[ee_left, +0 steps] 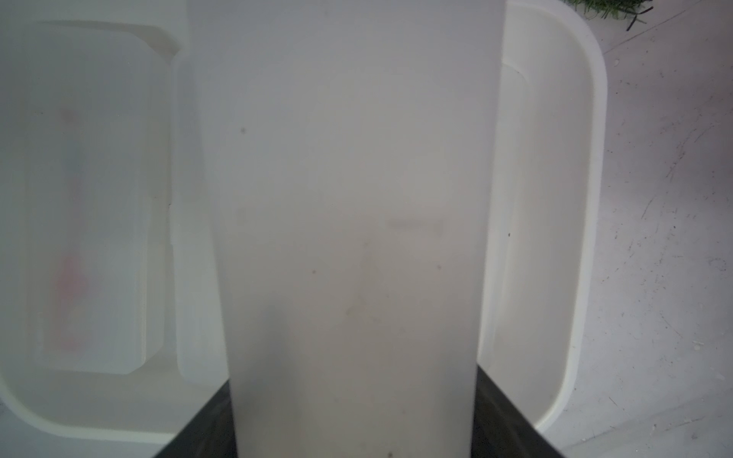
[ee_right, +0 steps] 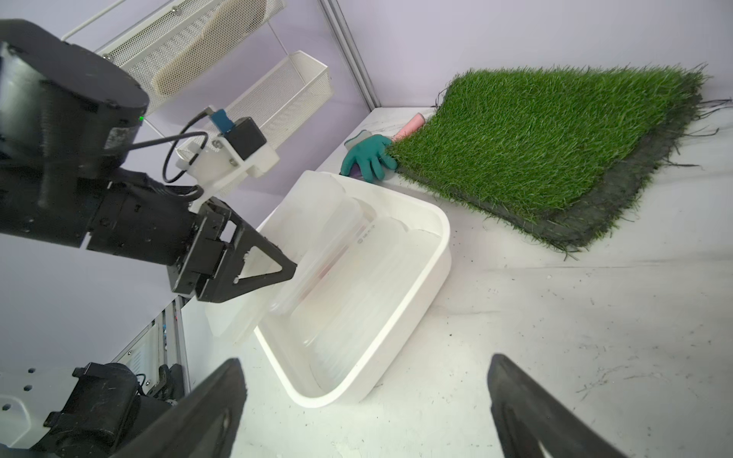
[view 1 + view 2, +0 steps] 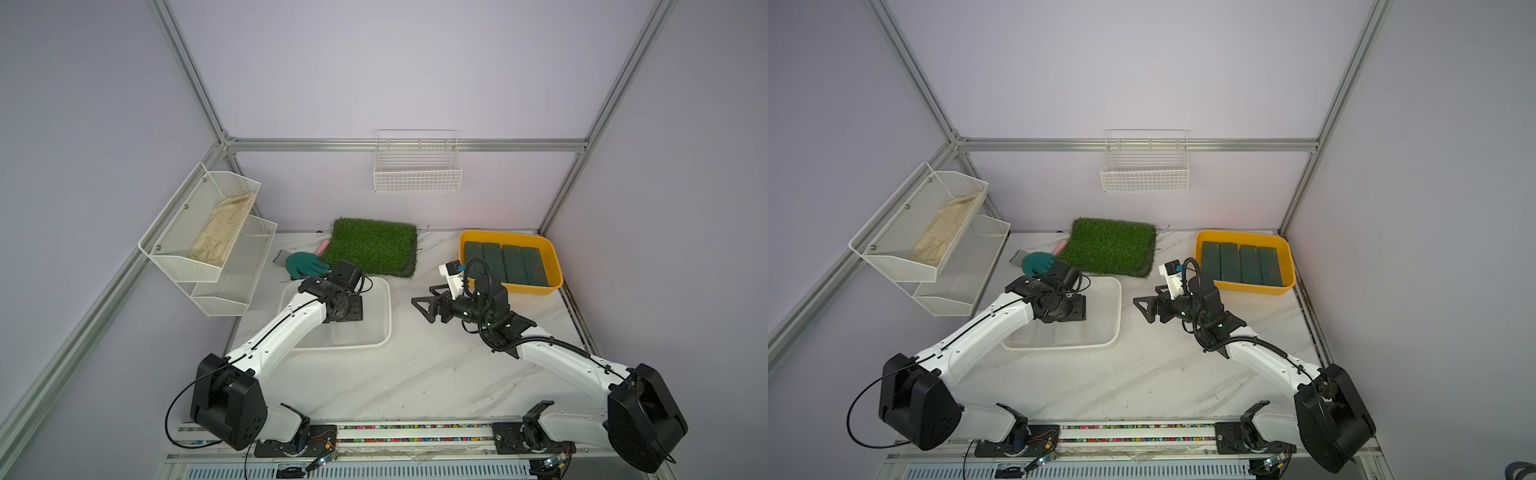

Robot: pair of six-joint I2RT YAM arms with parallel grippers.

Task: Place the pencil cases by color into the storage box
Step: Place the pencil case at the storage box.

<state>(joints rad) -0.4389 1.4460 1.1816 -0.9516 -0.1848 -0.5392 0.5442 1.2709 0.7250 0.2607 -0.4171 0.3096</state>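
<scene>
The left jaws grip a frosted case (image 1: 349, 198) over the white bin (image 2: 396, 337) holding others, the right jaws gape wide above the desk (image 3: 415, 374), and four green cases (image 3: 511, 264) lie in the yellow tray (image 3: 507, 235).

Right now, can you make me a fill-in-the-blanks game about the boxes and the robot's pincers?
1. The yellow box holds ____ dark green cases.
2. The frosted white case in the left pincer hangs over the white box, not the ____ one.
3. The right pincer is ____ and holds nothing.

Missing words: four, yellow, open.
</scene>
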